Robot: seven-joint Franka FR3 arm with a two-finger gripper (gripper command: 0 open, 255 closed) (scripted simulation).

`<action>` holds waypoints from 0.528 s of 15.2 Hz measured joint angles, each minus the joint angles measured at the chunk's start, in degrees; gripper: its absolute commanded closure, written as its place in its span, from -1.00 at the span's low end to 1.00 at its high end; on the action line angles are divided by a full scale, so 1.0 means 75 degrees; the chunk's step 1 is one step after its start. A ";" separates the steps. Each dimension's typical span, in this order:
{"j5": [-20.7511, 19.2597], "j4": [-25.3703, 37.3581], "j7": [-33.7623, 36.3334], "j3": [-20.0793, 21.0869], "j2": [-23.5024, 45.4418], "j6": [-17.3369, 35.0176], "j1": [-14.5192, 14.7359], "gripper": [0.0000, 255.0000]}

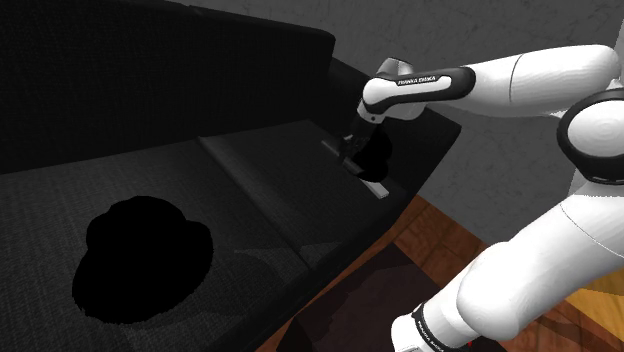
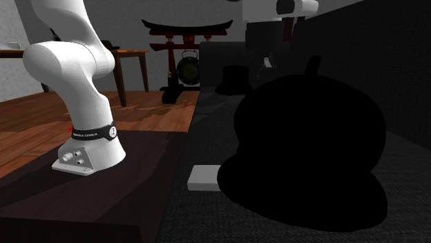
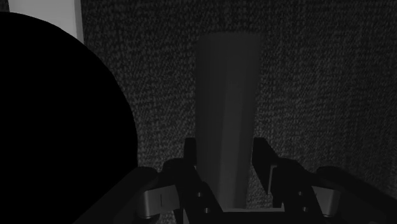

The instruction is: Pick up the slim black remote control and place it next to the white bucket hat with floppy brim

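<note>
As the gripper (image 3: 226,153) pinches the slim grey remote (image 3: 228,83) near its middle, well apart from the black-drawn hat (image 1: 145,262), its overhang is unlikely to lever it loose in transit.

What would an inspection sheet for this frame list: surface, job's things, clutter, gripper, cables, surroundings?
Surface: dark fabric sofa seat.
Job's things: slim remote, drawn grey; large hat, drawn black, farther along the sofa.
Clutter: small black hat right beside the remote; white flat box next to the small hat.
Gripper: gripper closed on the remote near its middle.
Cables: nothing seen.
Surroundings: wooden floor, side table, gong, grey wall.
</note>
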 measured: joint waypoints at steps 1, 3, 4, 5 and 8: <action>-0.0016 0.0034 0.0006 -0.0004 -0.0045 -0.0076 -0.0006 1.00; -0.0049 0.0154 0.0037 -0.0004 -0.0119 -0.0268 -0.0009 1.00; -0.0068 0.0202 0.0066 0.0002 -0.0174 -0.0367 -0.0007 1.00; -0.0080 0.0278 0.0083 0.0005 -0.0196 -0.0464 -0.0006 1.00; -0.0129 0.0444 0.0144 0.0015 -0.0332 -0.0759 -0.0005 1.00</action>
